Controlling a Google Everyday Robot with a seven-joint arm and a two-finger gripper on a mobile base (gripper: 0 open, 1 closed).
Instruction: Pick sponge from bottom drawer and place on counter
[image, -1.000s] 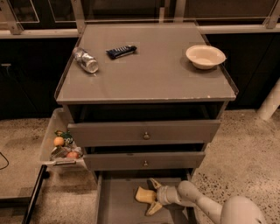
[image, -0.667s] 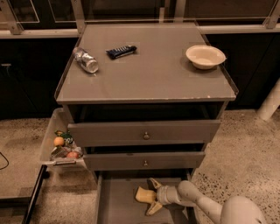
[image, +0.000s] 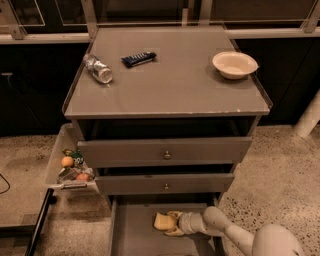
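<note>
The arm has barely moved: the gripper (image: 174, 223) stays low in the bottom drawer (image: 131, 235), just at the sponge (image: 161, 221) (now closing).

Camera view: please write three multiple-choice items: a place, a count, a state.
1. Where is the sponge? A on the floor; B in the bottom drawer; C in the top drawer.
2. How many things lie on the counter? A one; B five; C three.
3. The bottle is: A lying on its side; B upright; C upside down.
Answers: 1 B, it lies by the gripper on that drawer's floor. 2 C, bottle, dark bar, bowl. 3 A, its length rests on the counter.
</note>
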